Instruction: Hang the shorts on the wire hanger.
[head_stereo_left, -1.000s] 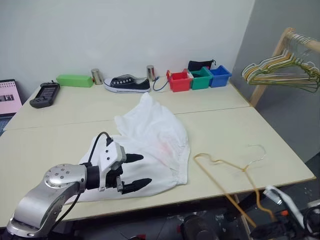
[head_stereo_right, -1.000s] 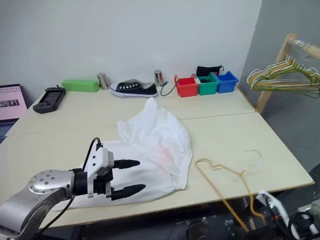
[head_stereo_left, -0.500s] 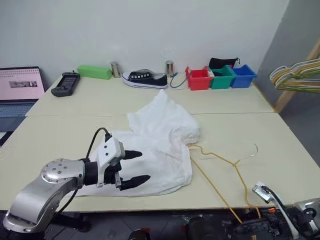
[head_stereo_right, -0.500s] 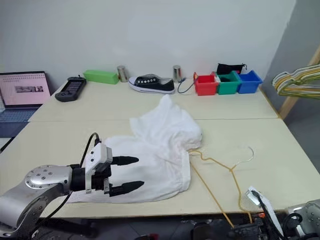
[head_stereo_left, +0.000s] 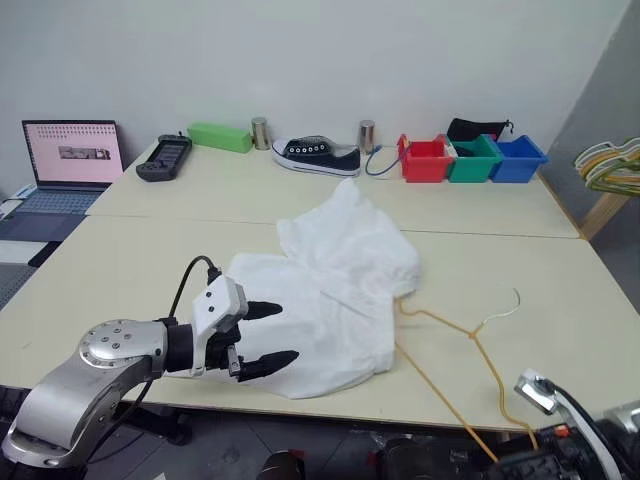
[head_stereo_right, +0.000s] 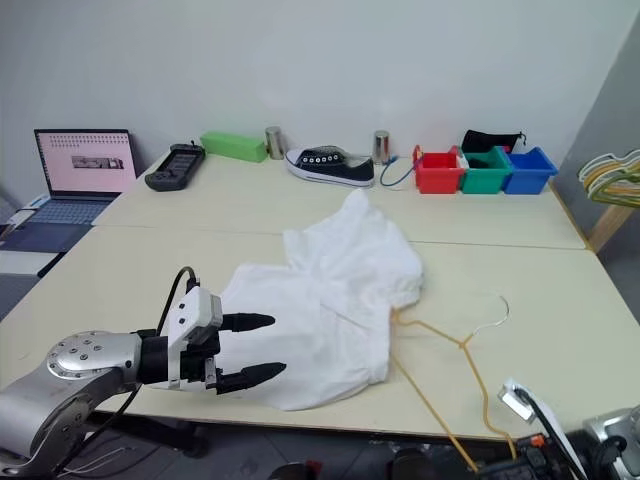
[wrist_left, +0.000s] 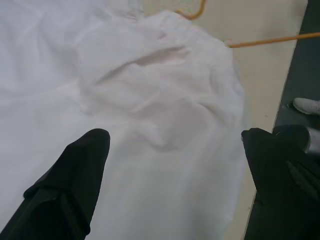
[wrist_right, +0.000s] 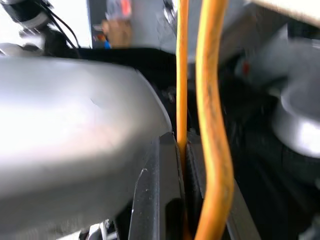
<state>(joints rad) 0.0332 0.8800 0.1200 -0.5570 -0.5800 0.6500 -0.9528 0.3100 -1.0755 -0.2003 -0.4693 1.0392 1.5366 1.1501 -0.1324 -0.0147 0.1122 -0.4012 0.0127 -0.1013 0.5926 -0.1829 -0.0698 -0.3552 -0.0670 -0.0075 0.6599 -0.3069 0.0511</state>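
Note:
The white shorts (head_stereo_left: 335, 275) lie crumpled in the middle of the table (head_stereo_left: 150, 250). My left gripper (head_stereo_left: 285, 333) hovers open over their near left part, and the left wrist view shows the black fingers (wrist_left: 75, 175) spread wide above the cloth (wrist_left: 150, 100). The golden wire hanger (head_stereo_left: 470, 335) lies on the table to the right of the shorts. One of its corners is hidden in or under the cloth's edge, and its silvery hook (head_stereo_left: 512, 303) points away from the shorts. The hanger's near part runs off the table's front edge. There my right gripper (wrist_right: 182, 150) is shut on the orange wire (wrist_right: 212, 100).
Along the back of the table stand a laptop (head_stereo_left: 70, 155), a black controller (head_stereo_left: 165, 158), a green box (head_stereo_left: 220, 137), two metal cans (head_stereo_left: 260, 132), a black shoe (head_stereo_left: 318, 155) and red, green and blue bins (head_stereo_left: 470, 160). A bunch of hangers (head_stereo_left: 612, 165) hangs at the right.
The camera has swung left, bringing the laptop into view. The hanger's far corner has gone in or under the shorts' edge. My left gripper has stayed open over the cloth.

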